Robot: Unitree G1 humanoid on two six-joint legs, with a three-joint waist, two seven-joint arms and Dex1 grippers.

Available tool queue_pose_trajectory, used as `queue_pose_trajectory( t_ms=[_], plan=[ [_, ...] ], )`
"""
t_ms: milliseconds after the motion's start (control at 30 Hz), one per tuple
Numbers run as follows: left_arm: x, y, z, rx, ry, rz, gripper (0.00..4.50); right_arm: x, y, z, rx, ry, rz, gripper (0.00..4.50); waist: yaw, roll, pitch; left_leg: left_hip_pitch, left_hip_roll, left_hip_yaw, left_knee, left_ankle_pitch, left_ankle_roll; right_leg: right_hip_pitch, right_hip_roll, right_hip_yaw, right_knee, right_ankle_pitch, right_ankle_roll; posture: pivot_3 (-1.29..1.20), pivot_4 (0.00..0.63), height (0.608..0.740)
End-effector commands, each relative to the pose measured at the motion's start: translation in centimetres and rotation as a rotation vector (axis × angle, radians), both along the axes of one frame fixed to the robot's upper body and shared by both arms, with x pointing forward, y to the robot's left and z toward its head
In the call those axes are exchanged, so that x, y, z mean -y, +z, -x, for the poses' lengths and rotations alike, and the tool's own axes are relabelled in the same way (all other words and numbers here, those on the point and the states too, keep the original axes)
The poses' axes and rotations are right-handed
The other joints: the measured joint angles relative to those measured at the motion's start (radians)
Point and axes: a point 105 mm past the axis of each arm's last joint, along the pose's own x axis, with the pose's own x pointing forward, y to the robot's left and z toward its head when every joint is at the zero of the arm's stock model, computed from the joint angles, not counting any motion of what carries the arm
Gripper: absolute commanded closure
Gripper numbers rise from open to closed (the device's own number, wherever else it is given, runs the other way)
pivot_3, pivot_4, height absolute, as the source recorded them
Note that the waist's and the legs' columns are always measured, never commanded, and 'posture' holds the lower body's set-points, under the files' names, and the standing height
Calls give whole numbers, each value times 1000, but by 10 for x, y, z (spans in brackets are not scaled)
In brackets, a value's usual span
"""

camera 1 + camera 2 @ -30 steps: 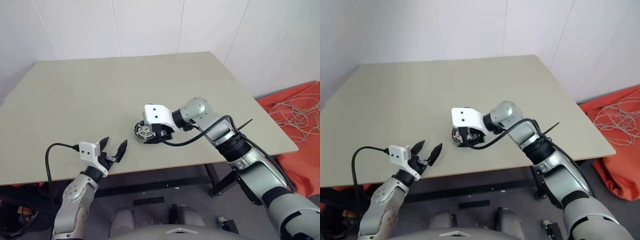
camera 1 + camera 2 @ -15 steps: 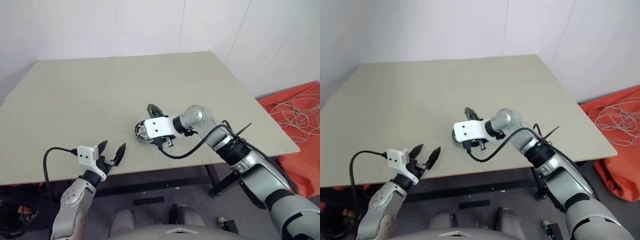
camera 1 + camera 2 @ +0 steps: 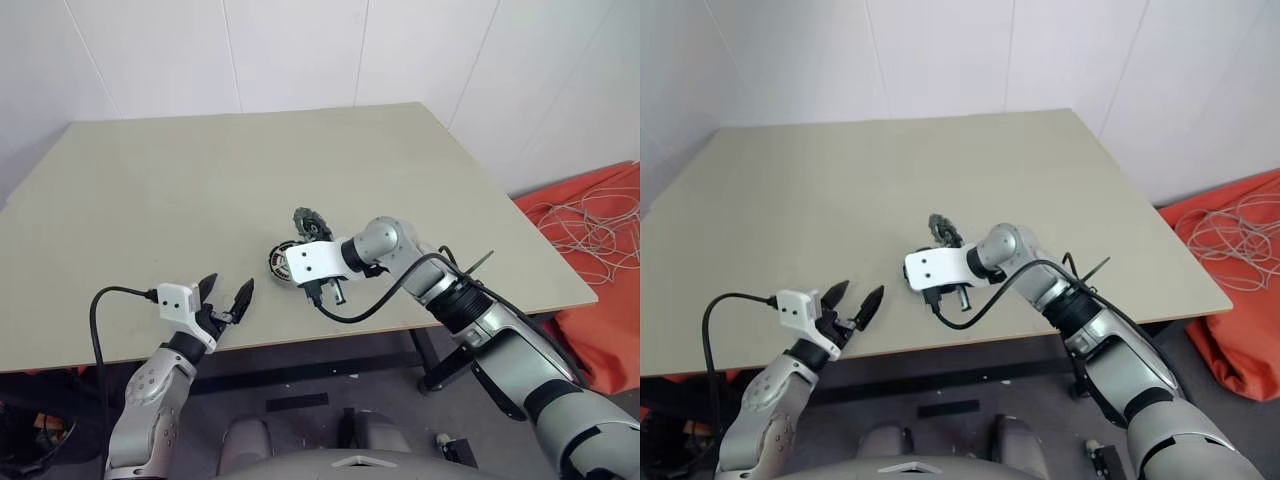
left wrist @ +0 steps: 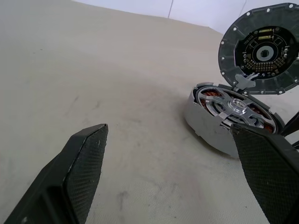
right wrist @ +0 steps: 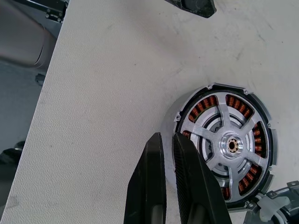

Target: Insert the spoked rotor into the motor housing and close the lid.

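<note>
Two-part motor housing (image 5: 223, 146): copper windings, silver spoked rotor (image 5: 230, 145) seated; lid (image 4: 260, 49) upright. Right gripper (image 5: 167, 139) pinched together, left gripper (image 4: 168, 154) spread.

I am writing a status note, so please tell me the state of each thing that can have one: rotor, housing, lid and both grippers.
spoked rotor: seated inside the housing.
motor housing: on the table, uncovered.
lid: hinged up, open.
left gripper: open, empty.
right gripper: shut, empty, beside the housing.

Bare table (image 3: 170, 180) all round; upright hinged lid (image 4: 259, 49) just behind the motor housing (image 4: 231, 116).
</note>
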Motion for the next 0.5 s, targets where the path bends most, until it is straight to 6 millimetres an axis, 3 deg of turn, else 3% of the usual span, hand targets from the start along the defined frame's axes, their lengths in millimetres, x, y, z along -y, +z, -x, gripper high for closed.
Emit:
queue_pose_trajectory(
  t_ms=[33,133,500],
  plan=[
    [-1,12,-1,47,-3,-3,0,-3,13,-5,30,-6,-37,3495,0,0,0,0,0,0,0,0,0,0,0,0,0,0,0,0,0,740],
    [-3,8,1,42,-4,-3,0,-4,15,-7,58,-6,-40,2534,0,0,0,0,0,0,0,0,0,0,0,0,0,0,0,0,0,740],
    [-2,4,5,41,-5,-3,0,2,9,-11,50,-20,6,2534,0,0,0,0,0,0,0,0,0,0,0,0,0,0,0,0,0,740]
  ],
)
